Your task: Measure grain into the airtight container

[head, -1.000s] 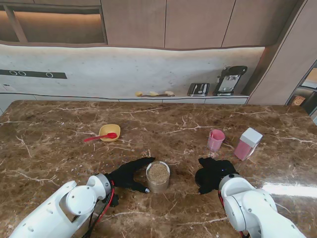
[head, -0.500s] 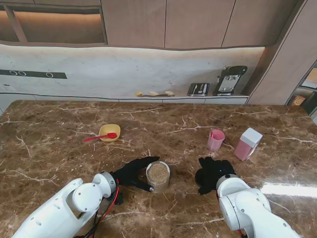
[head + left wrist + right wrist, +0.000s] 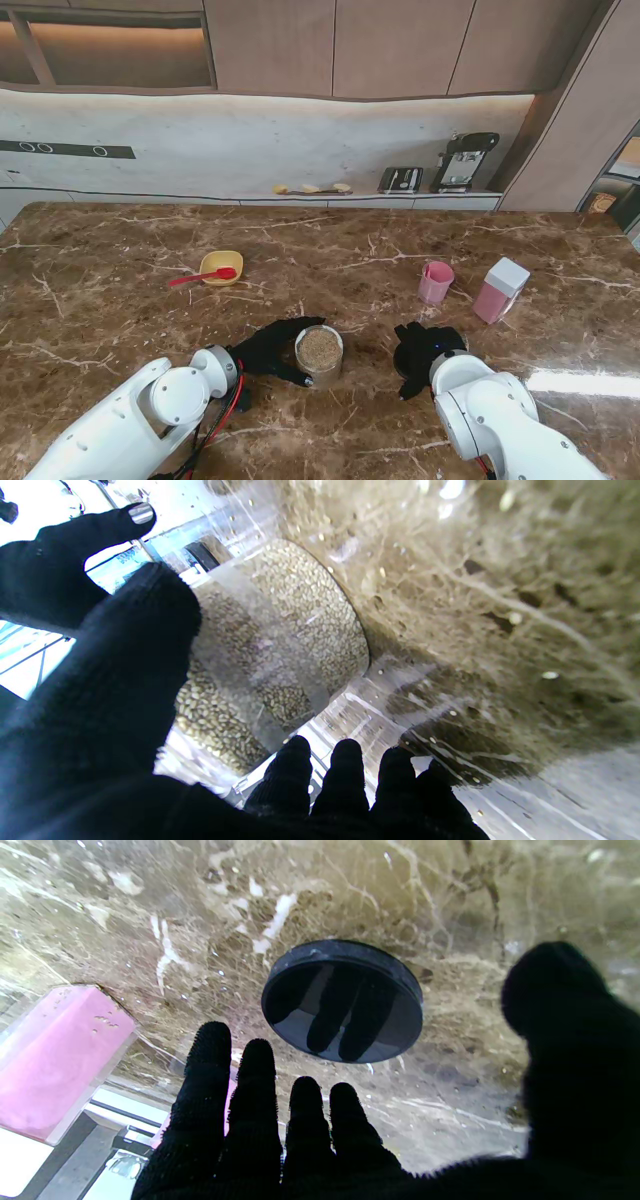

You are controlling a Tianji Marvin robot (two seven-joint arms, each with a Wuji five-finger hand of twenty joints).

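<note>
Your clear round container [image 3: 319, 355], filled nearly to the rim with pale brown grain [image 3: 319, 347], stands upright on the brown veined marble table [image 3: 120, 300], near the front edge and roughly central between the two arms. Its top is uncovered. In the left wrist view the grain [image 3: 300, 610] shows through the transparent wall [image 3: 260, 655].

Your left hand [image 3: 268, 350], in a black glove, sits just to the left of the container with thumb and fingers spread around its side; from the wrist view the thumb [image 3: 125, 665] lies against or right beside the wall, and the fingers [image 3: 345, 765] curl round the other side. It is open and not actually gripping.

Your right hand [image 3: 425, 350], also gloved in black, hovers over a flat round black lid [image 3: 342, 1000] lying on the marble to the right of the container. Its fingers [image 3: 250, 1100] are extended and apart from the thumb [image 3: 565, 1005], holding nothing.

Farther from you on the right stand a pink cup [image 3: 436, 282] and a pink rectangular container with a white cap [image 3: 500, 290]. Farther on the left sits a small yellow bowl [image 3: 222, 267] with a red spoon [image 3: 200, 277] resting across it.
</note>
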